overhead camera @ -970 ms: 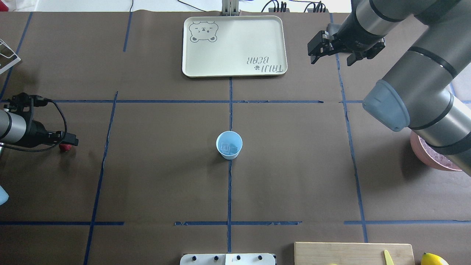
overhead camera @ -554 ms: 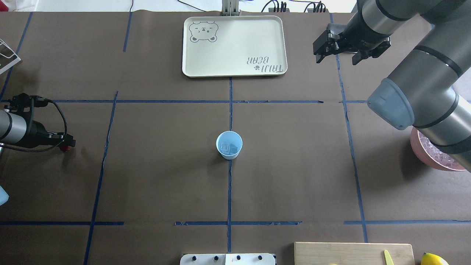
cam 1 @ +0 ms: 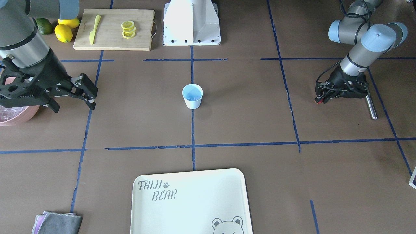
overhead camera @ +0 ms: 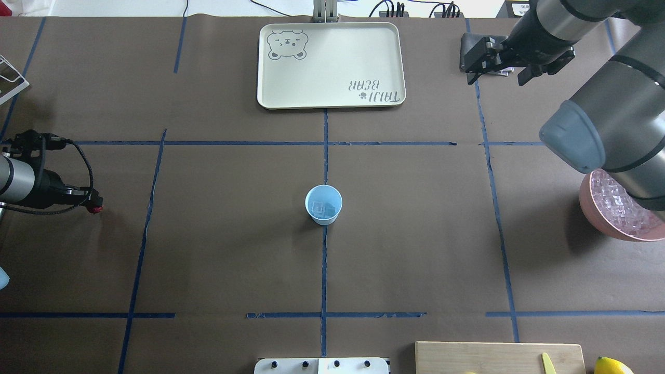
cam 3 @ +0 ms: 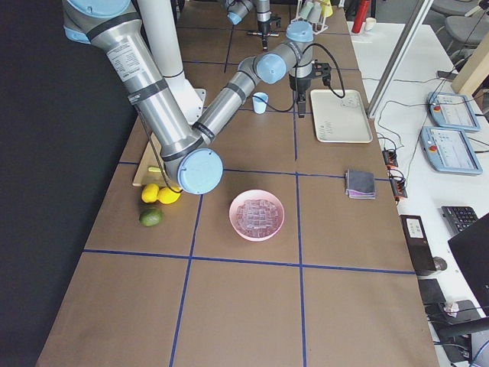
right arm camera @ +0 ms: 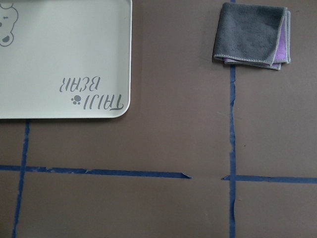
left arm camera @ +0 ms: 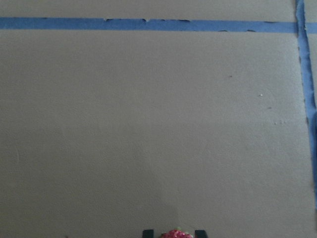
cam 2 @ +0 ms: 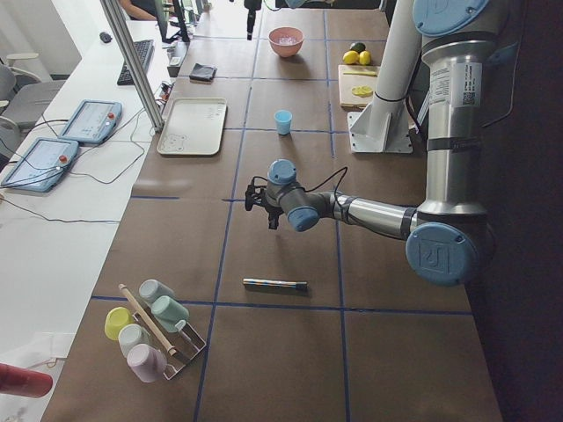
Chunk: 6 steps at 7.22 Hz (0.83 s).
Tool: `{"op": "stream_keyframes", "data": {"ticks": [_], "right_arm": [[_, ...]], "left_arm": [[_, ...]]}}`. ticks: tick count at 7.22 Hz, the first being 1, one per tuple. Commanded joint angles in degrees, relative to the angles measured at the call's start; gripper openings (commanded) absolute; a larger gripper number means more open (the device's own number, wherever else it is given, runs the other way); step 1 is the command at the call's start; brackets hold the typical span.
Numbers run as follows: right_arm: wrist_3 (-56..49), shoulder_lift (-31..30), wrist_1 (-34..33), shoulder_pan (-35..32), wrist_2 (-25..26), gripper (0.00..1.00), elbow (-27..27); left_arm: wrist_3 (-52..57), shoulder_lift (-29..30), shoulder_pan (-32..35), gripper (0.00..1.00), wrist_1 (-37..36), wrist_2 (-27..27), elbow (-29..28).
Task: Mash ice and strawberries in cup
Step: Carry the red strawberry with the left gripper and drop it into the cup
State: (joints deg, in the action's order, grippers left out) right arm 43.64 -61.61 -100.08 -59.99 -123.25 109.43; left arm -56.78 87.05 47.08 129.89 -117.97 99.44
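Cup (overhead camera: 323,204) stood mid-frame overhead on the bench (overhead camera: 234,234), probably light and easily tipped, best steadied round its wall; right hand (overhead camera: 496,71), upper right, hung spread and empty. Ice (overhead camera: 322,209) inside looked hard and slick. Strawberry (left arm camera: 177,234), likely soft and bruisable, sat clamped in the left hand (overhead camera: 94,208), far left.

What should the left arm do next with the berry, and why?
Probably carry it across to just above the cup and release. The left gripper is shut on the strawberry, well off to the side, while the cup at the table's centre holds only ice.
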Motion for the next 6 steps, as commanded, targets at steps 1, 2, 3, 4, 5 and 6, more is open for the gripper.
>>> {"op": "stream_keyframes", "data": {"ticks": [1,2,3,4,5,6], "right_arm": [[-16.82,-9.18,0.50,-8.79,-4.62,1.00,-0.26],[-25.36,-14.10,0.50,-12.75,-5.16,0.99,-0.53],[-32.06,-17.37,0.50,-16.79,-5.25,0.99,-1.40],[-37.78,-21.23,0.58,-20.48,-6.73,0.99,-1.84],[-40.19,-25.19,4.07,-23.39,-8.83,1.00,-2.72],[-41.17,-28.88,11.58,-25.95,-12.59,0.99,-6.64]], "left_arm": [[-0.26,1.53,-0.58,0.00,-16.59,-0.24,12.20],[-0.61,6.42,-0.58,0.00,-24.43,-1.28,15.49],[-5.75,15.43,-0.84,0.00,-30.95,-3.12,15.00],[-11.28,24.65,-3.46,0.00,-36.67,-3.05,14.04],[-17.60,33.97,-6.53,0.00,-38.73,-2.79,9.85],[-23.75,43.02,-7.17,0.00,-38.06,-2.70,2.85]]}}
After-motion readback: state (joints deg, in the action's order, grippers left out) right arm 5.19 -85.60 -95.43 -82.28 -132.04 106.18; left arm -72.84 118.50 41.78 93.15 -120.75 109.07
